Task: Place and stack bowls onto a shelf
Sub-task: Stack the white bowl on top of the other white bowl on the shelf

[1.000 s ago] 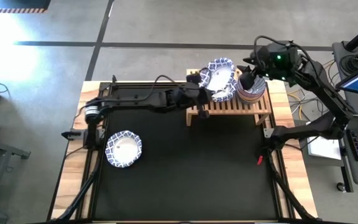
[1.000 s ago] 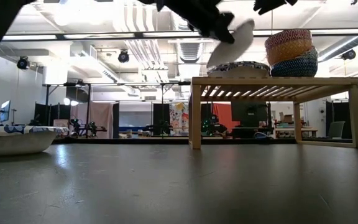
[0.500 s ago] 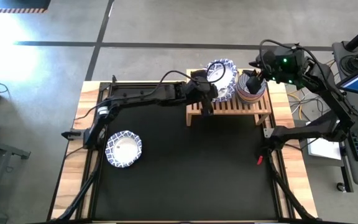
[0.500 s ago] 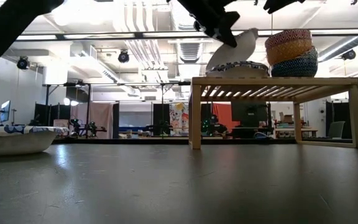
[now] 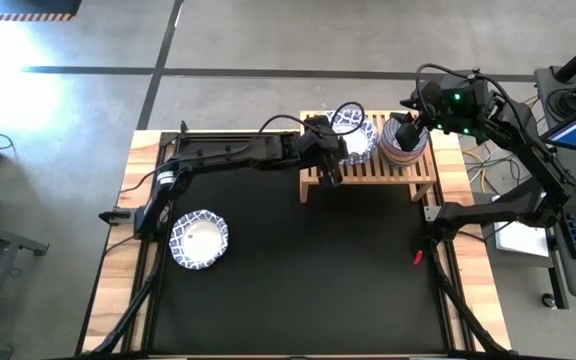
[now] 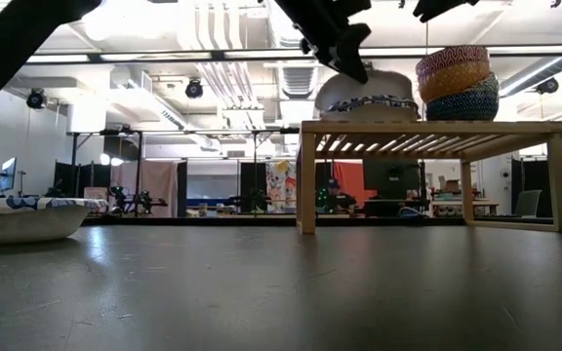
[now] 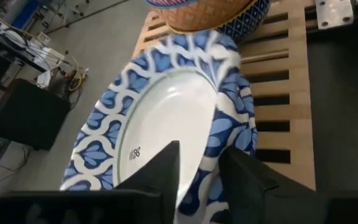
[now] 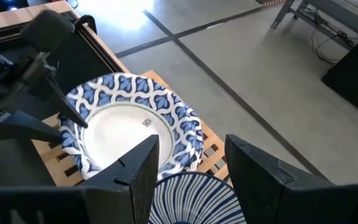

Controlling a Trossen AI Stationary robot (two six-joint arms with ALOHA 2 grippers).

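A large white bowl with a blue-patterned rim (image 5: 354, 133) lies open side up on another blue-rimmed bowl (image 6: 388, 108) on the left part of the light-wood shelf (image 5: 373, 172). My left gripper (image 5: 336, 150) is open around its rim. A stack of smaller patterned bowls (image 5: 406, 143) stands on the shelf's right part. My right gripper (image 8: 191, 168) is open and empty just above that stack. One more large blue-rimmed bowl (image 5: 199, 240) sits open side up on the table at the left. My left gripper stands open around the bowl's rim (image 7: 216, 152) on its near-left side, one finger (image 7: 163, 168) over the outer wall and the other (image 7: 241, 177) on the far side of the edge. The fingers come slanting down from the table's left. The bowl rests open side up, almost level, on the bowl beneath.
The shelf stands at the black mat's far edge, between both arms. The small-bowl stack (image 6: 457, 83) rises higher than the large bowls (image 6: 367, 96) beside it. The mat (image 5: 308, 280) in front of the shelf holds only the one bowl at the left.
My left gripper has gone down and a little toward the far edge with the bowl. The bowl was steeply tilted above the shelf; it has tipped down to almost level, open side up, on the bowl lying on the shelf.
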